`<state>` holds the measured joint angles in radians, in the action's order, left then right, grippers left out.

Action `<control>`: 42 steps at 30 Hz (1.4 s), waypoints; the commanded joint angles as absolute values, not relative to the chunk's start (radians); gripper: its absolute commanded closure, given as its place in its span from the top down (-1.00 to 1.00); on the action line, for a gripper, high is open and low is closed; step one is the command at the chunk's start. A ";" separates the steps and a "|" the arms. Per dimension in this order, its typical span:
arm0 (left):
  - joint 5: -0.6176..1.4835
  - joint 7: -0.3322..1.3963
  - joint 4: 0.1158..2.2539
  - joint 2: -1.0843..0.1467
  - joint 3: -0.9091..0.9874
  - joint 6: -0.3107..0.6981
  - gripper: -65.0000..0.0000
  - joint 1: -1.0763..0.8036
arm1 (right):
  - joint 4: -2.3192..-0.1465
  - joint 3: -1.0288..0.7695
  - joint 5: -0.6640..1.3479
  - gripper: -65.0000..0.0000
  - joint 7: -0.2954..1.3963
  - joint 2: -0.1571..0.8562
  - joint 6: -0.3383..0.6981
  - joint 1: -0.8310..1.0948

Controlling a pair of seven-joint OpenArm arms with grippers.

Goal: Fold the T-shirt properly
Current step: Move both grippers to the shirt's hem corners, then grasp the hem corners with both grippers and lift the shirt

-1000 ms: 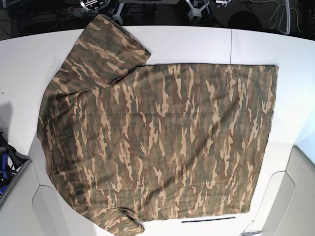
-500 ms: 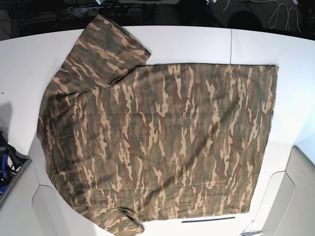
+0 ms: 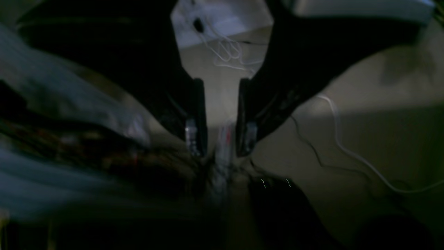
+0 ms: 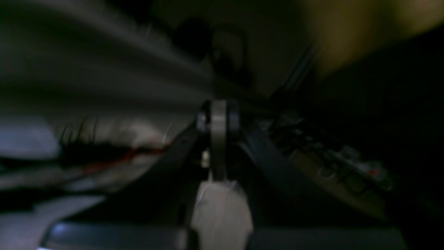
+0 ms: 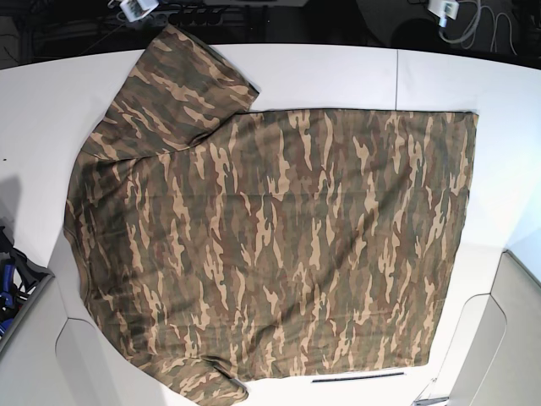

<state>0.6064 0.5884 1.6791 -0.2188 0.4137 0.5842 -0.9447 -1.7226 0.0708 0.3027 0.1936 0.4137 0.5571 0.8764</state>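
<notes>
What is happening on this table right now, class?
A large camouflage-print cloth T-shirt in olive, brown and tan lies spread flat on the white table, with nothing folded yet. Neither arm is over it in the base view. The wrist views are dark and blurred: the left end effector stands slightly apart and empty, and the right end effector is shut, holding nothing.
</notes>
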 commanded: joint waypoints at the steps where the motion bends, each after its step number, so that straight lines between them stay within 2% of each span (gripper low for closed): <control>1: 0.629 0.591 1.737 -0.225 0.451 0.592 -0.44 -0.971 | -1.774 0.048 0.351 -1.00 0.206 0.421 0.574 0.890; 3: 0.661 0.606 1.816 -0.225 0.512 0.593 -0.38 -0.981 | -1.845 0.001 0.420 -1.00 0.251 0.420 0.573 0.890; 7: 0.720 0.610 1.937 -0.237 0.614 0.595 -0.13 -0.980 | -1.943 -0.091 0.557 -1.00 0.335 0.414 0.572 0.875; 8: 0.736 0.609 1.960 -0.247 0.634 0.595 -0.10 -0.978 | -1.957 -0.116 0.596 -0.95 0.383 0.409 0.569 0.859; 12: 0.779 0.587 2.009 -0.290 0.689 0.595 -0.02 -0.959 | -1.961 -0.212 0.702 -0.24 0.577 0.383 0.503 0.772; 13: 0.785 0.587 2.009 -0.299 0.696 0.595 -0.02 -0.946 | -1.959 -0.236 0.699 -0.12 0.605 0.378 0.469 0.753; 15: 0.789 0.589 2.009 -0.309 0.700 0.590 -0.02 -0.920 | -1.953 -0.281 0.699 -0.01 0.642 0.379 0.414 0.719; 17: 0.789 0.589 2.007 -0.319 0.700 0.583 0.02 -0.893 | -1.947 -0.327 0.699 -0.01 0.674 0.379 0.402 0.688; 20: 0.789 0.597 2.000 -0.339 0.700 0.548 0.39 -0.859 | -1.940 -0.379 0.699 0.00 0.710 0.379 0.376 0.656; 21: 0.789 0.596 1.993 -0.348 0.700 0.531 0.44 -0.847 | -1.937 -0.390 0.699 0.00 0.711 0.379 0.367 0.657; 26: 0.797 0.598 1.922 -0.401 0.699 0.525 0.44 -0.760 | -1.881 -0.399 0.694 0.19 0.701 0.379 0.363 0.656; 34: 0.843 0.616 1.674 -0.487 0.671 0.528 0.44 -0.587 | -1.764 -0.398 0.739 0.20 0.712 0.375 0.411 0.603; 42: 0.867 0.631 1.467 -0.516 0.534 0.542 0.44 -0.448 | -1.717 -0.355 0.767 0.19 0.742 0.305 0.435 0.560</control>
<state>0.8642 0.6281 1.4578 -0.4965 0.5270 0.5392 -0.4507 -1.7100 -0.3542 0.7670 0.7307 0.2981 0.4335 0.5537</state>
